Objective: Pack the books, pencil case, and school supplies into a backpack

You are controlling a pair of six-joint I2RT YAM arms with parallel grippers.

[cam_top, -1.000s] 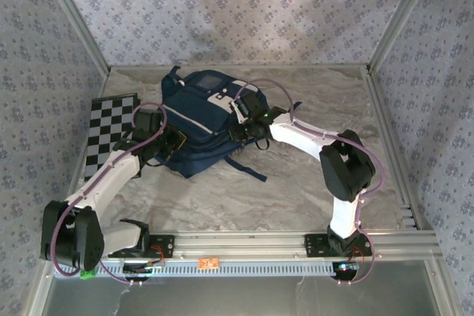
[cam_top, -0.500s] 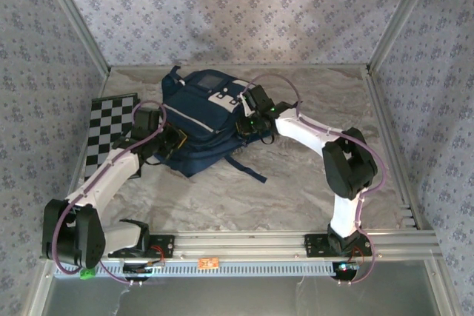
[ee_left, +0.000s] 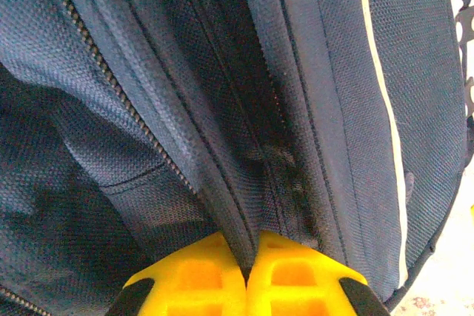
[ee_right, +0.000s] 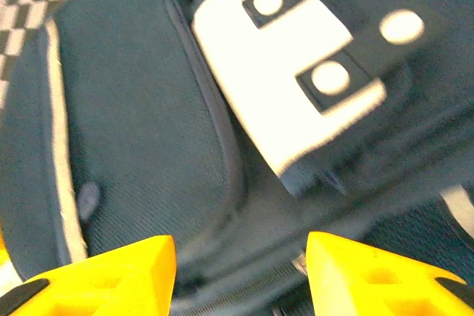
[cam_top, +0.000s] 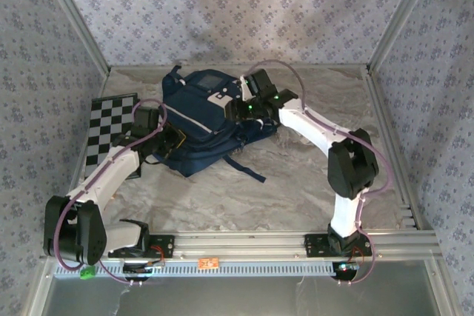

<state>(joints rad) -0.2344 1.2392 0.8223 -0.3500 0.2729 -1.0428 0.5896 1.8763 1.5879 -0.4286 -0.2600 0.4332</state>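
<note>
The navy backpack [cam_top: 194, 112] lies flat at mid-table, white patches [ee_right: 285, 42] and white stripe [ee_left: 381, 109] facing up. My left gripper [cam_top: 167, 146] sits at its near left edge, and my left gripper [ee_left: 248, 275] is shut on a fold of the backpack fabric [ee_left: 222, 146] beside a zipper. My right gripper [cam_top: 237, 111] hovers over the backpack's right side. In the right wrist view my right gripper [ee_right: 241, 268] is open, with blurred fabric and nothing held between its yellow fingers [ee_right: 111, 275]. The books, pencil case and school supplies are out of view.
A black-and-white checkered board [cam_top: 107, 127] lies left of the backpack, partly under my left arm. Dark straps [cam_top: 248, 169] trail toward the near side. Patterned walls and metal posts close in the marbled table [cam_top: 296, 183] on three sides.
My right gripper has moved toward the far side along the backpack's right edge and opened wider. My left gripper stays clamped on the fabric in the same place.
</note>
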